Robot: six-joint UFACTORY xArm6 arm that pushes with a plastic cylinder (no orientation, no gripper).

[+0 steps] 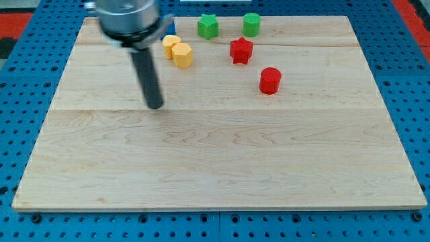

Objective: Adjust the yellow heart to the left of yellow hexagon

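Observation:
Two yellow blocks touch each other near the view's top, left of centre. The one at upper left (170, 45) looks like the yellow heart and the one at lower right (182, 55) like the yellow hexagon, though the shapes are hard to tell apart. My tip (155, 105) rests on the wooden board (215, 168), below and slightly left of both yellow blocks, clear of them by a wide gap.
A blue block (170, 27) is partly hidden behind the arm at the top. A green star (208, 26) and a green cylinder (251, 24) sit along the top edge. A red star (240, 50) and a red cylinder (269, 81) lie right of the yellow blocks.

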